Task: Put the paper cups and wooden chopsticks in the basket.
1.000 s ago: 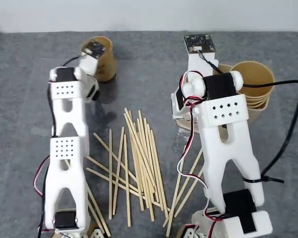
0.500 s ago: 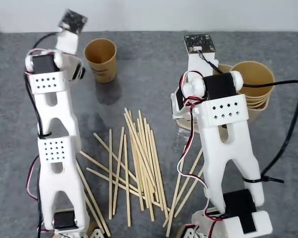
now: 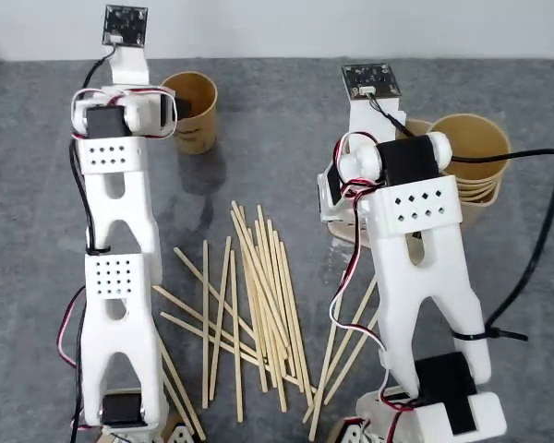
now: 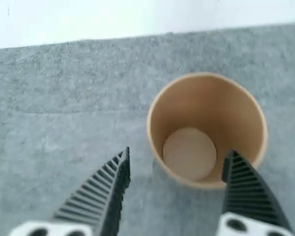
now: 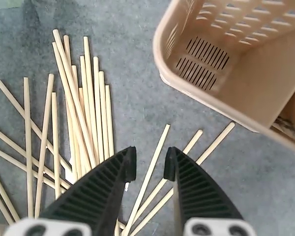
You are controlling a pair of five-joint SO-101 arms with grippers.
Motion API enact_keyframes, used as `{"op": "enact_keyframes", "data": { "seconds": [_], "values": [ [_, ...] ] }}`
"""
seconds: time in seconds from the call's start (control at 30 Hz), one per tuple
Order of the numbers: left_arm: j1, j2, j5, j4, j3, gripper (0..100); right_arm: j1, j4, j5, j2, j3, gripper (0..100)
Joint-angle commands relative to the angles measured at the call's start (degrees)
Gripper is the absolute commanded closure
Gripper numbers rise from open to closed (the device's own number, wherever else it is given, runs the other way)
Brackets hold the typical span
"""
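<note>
A brown paper cup (image 3: 190, 111) stands upright at the back left of the grey table. In the left wrist view the cup (image 4: 206, 129) lies just ahead of my left gripper (image 4: 174, 184), which is open, with one finger (image 4: 246, 189) overlapping the cup's near rim. Wooden chopsticks (image 3: 258, 305) lie scattered in the middle of the table. My right gripper (image 5: 150, 162) hovers above the chopsticks (image 5: 78, 113), slightly open and holding nothing. The beige basket (image 5: 226, 59) sits just beyond it, mostly hidden under the right arm in the high view.
A stack of paper cups (image 3: 473, 157) stands at the back right beside the right arm (image 3: 415, 212). The left arm (image 3: 120, 231) stretches along the table's left side. A black cable (image 3: 545, 231) loops at the right edge.
The left arm drew back off the cup, swung left, then shifted right again with its wrist raised. The cup now stands partly covered. The right arm has not moved.
</note>
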Motion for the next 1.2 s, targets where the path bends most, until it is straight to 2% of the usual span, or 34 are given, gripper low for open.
{"op": "enact_keyframes", "data": {
  "seconds": [0.0, 0.2, 0.37, 0.53, 0.77, 0.97, 1.1, 1.17],
  "values": [
    [0.4, 1.9, 1.8, -5.5, -2.9, 71, 0.3, 2.1, 0.1, -3.4, -0.6, 88.0],
    [0.3, 7.0, 0.8, -7.8, -2.9, 74, 0.3, 2.1, 0.1, -3.4, -0.6, 88.0],
    [0.3, 8.7, -4.9, -7.5, -2.9, 85, 0.3, 2.1, 0.1, -3.7, -0.6, 88.0],
    [0.2, 7.0, -5.8, -6.1, -2.9, 97, 0.2, 1.9, 0.4, -10.3, -0.6, 88.1],
    [1.0, -2.6, -5.7, 4.1, -3.0, 99, 0.3, 2.1, 0.6, -25.9, -0.4, 88.1],
    [2.5, -13.5, -5.5, 13.9, -3.0, 99, 9.1, 2.1, 0.6, -34.8, 3.6, 88.7],
    [4.1, -21.4, -5.5, 18.3, -3.0, 99, 15.3, 2.1, 3.1, -39.2, 9.4, 99.6],
    [5.4, -25.2, -5.4, 19.4, -2.9, 99, 18.1, 2.1, 5.3, -41.4, 12.4, 97.6]
  ]
}}
